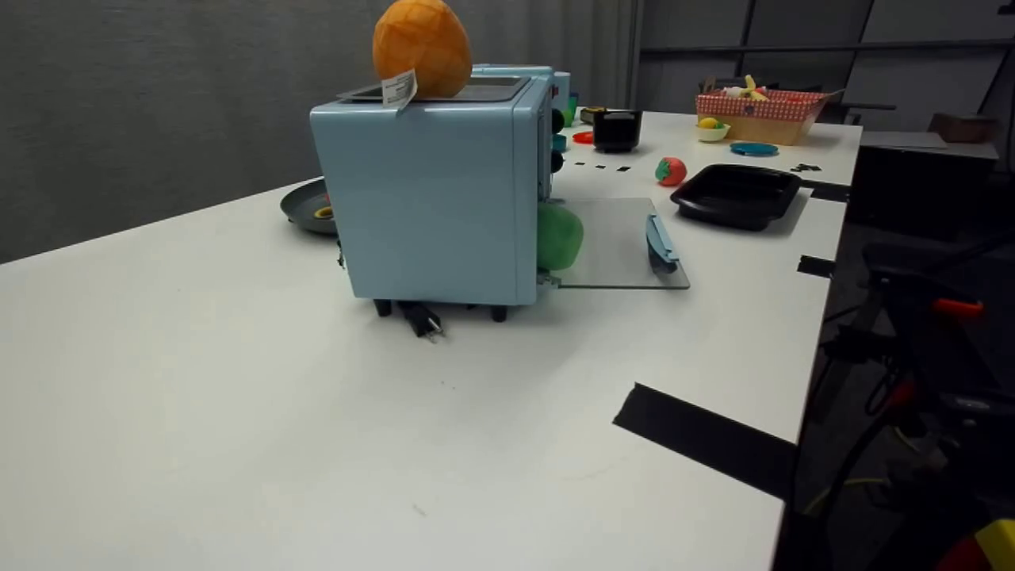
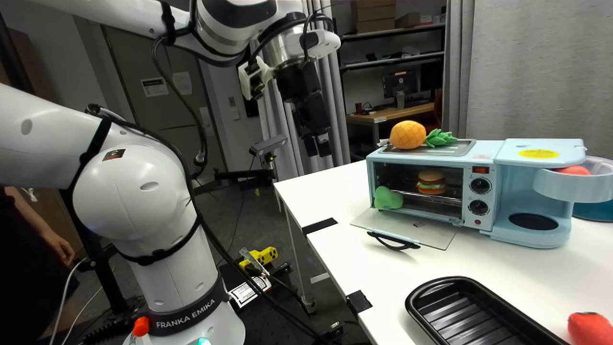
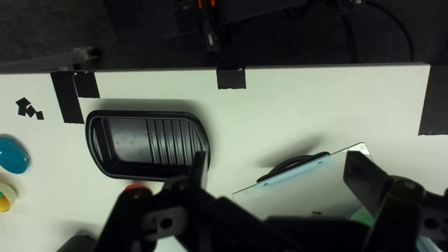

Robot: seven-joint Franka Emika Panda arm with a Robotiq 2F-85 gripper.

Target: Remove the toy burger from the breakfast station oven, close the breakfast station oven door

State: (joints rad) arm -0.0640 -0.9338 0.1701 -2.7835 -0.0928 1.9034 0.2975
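The toy burger (image 2: 431, 182) sits on the rack inside the light blue breakfast station oven (image 2: 480, 197). The oven also shows from its side in an exterior view (image 1: 428, 206), where the burger is hidden. The oven door (image 2: 400, 224) is open, folded down flat in front of the oven; it shows in an exterior view (image 1: 610, 242) and in the wrist view (image 3: 304, 192), with its handle outward. My gripper (image 2: 317, 145) is open and empty, raised high above the table, apart from the oven. In the wrist view its fingers (image 3: 276, 164) stand wide apart, with the door far below between them.
A green toy (image 2: 388, 198) rests at the oven opening by the door hinge. A pineapple plush (image 2: 407, 134) lies on the oven top. A black pan (image 3: 147, 145) and a red strawberry toy (image 1: 671, 171) are on the table near the door.
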